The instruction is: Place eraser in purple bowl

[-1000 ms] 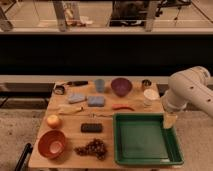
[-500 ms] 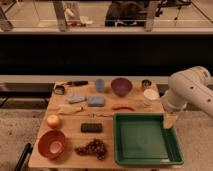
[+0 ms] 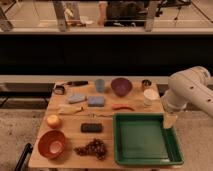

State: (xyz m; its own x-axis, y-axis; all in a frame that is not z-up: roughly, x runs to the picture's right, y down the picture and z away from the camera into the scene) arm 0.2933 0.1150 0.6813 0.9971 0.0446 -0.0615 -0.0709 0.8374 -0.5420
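Orange bowl (image 3: 52, 144): far left of the gripper (image 3: 170, 121), nearer the camera. Eraser (image 3: 91, 128): flat on the table (image 3: 70, 131), well left of gripper, beside the green tray (image 3: 145, 141). Purple bowl (image 3: 121, 86): left of gripper, farther back. Gripper hangs at the tray's right rim; whether open or closed, cannot tell.

arm (image 3: 187, 92): white, smooth, bulky rounded segments | gripper (image 3: 170, 121): small pale cream tip, right side of scene, beneath arm
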